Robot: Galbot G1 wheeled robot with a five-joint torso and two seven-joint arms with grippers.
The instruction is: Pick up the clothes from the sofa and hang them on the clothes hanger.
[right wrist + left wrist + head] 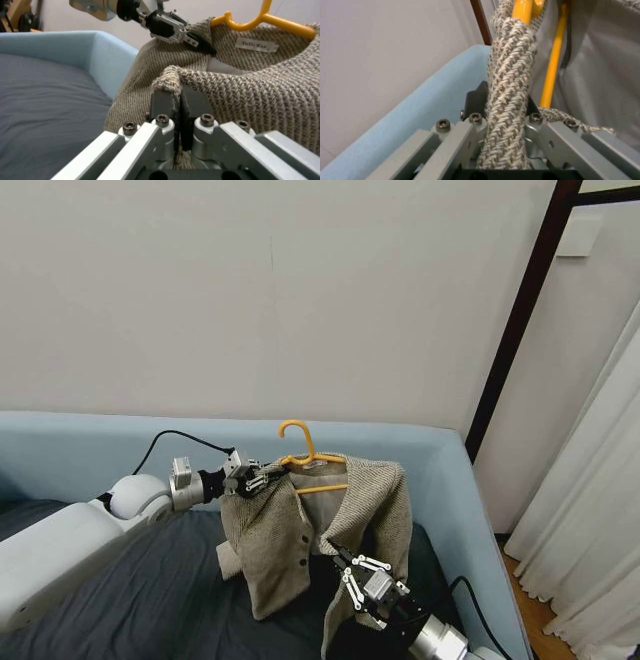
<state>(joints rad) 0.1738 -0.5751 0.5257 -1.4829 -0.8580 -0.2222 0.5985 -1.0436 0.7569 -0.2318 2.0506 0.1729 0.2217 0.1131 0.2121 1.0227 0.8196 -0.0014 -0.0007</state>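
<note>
left gripper (268,478) clamped the cardigan (275,555) at the hanger (322,489); right gripper (347,562) pinched its front edge to spread it above the sofa (100,432).

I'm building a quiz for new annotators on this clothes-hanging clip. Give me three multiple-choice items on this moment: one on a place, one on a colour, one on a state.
1. Where does the left gripper hold the cardigan?
A. at the hem
B. at the shoulder, beside the hanger
C. at a cuff

2. What colour is the hanger?
A. orange-yellow
B. white
C. black

3. How do the right gripper's jaws stand?
A. wide open, clear of the fabric
B. shut on the cardigan's front edge
C. shut on the hanger's hook

Answers:
1 B: the head view shows it at the shoulder, next to the hook.
2 A: every view shows it orange-yellow.
3 B: the right wrist view shows knit pinched between them.
</note>
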